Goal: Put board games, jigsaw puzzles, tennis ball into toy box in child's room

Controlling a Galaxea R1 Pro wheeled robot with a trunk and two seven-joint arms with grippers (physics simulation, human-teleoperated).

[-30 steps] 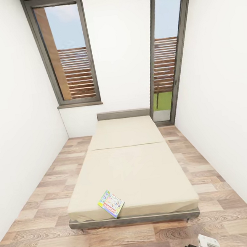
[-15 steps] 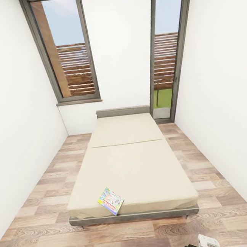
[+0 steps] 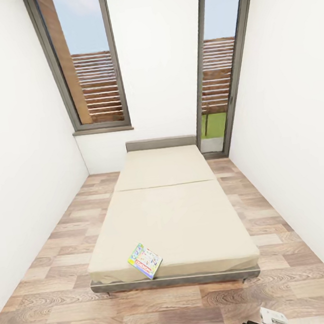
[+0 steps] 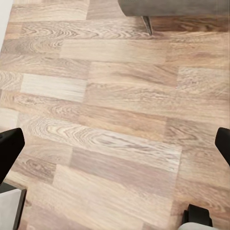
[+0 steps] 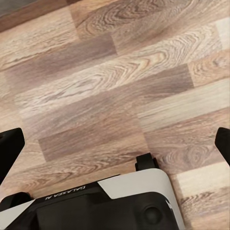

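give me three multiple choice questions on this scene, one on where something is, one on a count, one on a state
1. Where does the board game lie on the bed?
A. at the near edge, towards the left corner
B. against the headboard
C. in the middle of the far section

2. How many board games are on the bed?
A. three
B. one
C. two

3. How are the left hand and the right hand?
A. both open, holding nothing
B. left shut on a ball
C. right shut on a box

Answers:
1. A, the head view has it by the near left corner of the mattress.
2. B, a single colourful box lies on the cream mattress.
3. A, each wrist view has fingers wide apart with bare wood floor between.
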